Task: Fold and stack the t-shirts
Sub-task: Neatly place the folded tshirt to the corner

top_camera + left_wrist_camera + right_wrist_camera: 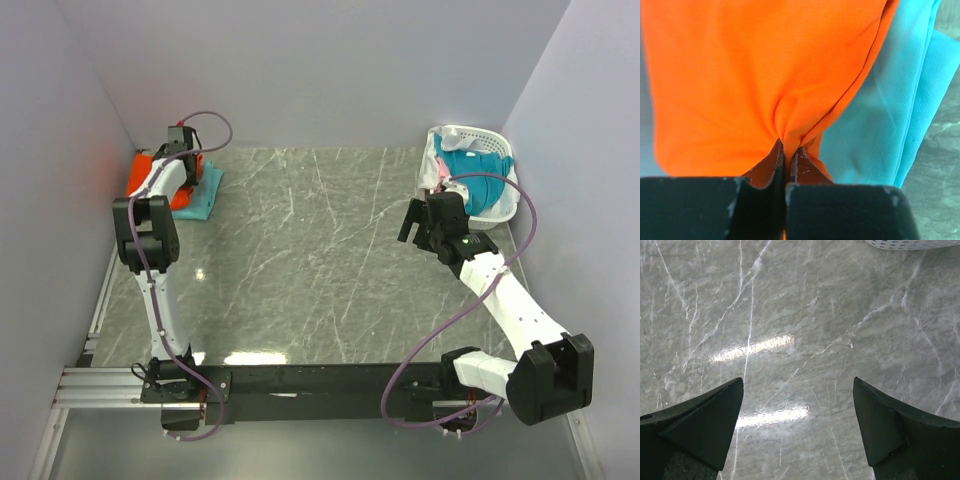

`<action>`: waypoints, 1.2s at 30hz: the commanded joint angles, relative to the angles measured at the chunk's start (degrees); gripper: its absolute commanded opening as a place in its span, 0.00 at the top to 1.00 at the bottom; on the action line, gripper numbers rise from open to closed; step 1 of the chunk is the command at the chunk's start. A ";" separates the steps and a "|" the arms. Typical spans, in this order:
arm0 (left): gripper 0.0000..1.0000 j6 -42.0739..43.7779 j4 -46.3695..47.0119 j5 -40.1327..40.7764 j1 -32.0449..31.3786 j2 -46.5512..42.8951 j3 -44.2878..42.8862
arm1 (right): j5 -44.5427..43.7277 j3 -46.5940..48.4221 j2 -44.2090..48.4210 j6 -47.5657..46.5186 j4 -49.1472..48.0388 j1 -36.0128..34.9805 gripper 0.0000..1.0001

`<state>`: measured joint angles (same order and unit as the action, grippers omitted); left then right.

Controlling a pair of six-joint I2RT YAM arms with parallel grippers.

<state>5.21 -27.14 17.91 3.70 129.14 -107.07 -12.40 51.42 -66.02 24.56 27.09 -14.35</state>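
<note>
A: Pinching a small tuck of orange shirt (740,75) with left gripper (786,150), fingers (771,165) nearly together on the cloth. Hard to tell how much cloth sits between them.
B: Where on the table (320,260)?
A: Far left corner, lying on top of cyan shirt (890,115), touching it.
B: Could go wrong how?
A: If lifted or dragged by so small a pinch, may slip free, or may bunch up and lose its neat shape. May also drag cyan shirt along, because resting directly on it, and so spoil the stack.
B: And right gripper (797,385)?
A: Wide open, holding nothing, hanging over bare table near basket (505,160). Leaves more shirts (470,170) heaped inside, not yet folded. Too far off to press the stack down, so no help against sliding.
</note>
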 commanded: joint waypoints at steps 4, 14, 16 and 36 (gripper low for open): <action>1.00 1.29 3.67 3.45 -0.28 -8.03 -0.86 | -0.52 0.88 0.28 -0.65 -0.37 0.38 0.04; 1.00 1.55 2.79 3.71 -1.51 -9.70 -2.18 | -0.25 0.79 0.10 -0.82 -0.37 0.46 0.04; 1.00 1.64 3.14 5.02 -1.86 -9.61 -2.09 | -0.25 0.96 -0.07 -0.74 -0.29 0.38 0.04; 1.00 0.76 6.22 7.32 -2.65 -11.46 -5.26 | -0.69 1.14 -0.16 -1.09 -0.02 0.55 0.04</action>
<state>6.37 -24.10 26.52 1.98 121.58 -108.86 -12.43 51.42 -66.28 24.14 27.16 -14.33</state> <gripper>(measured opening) 0.043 0.960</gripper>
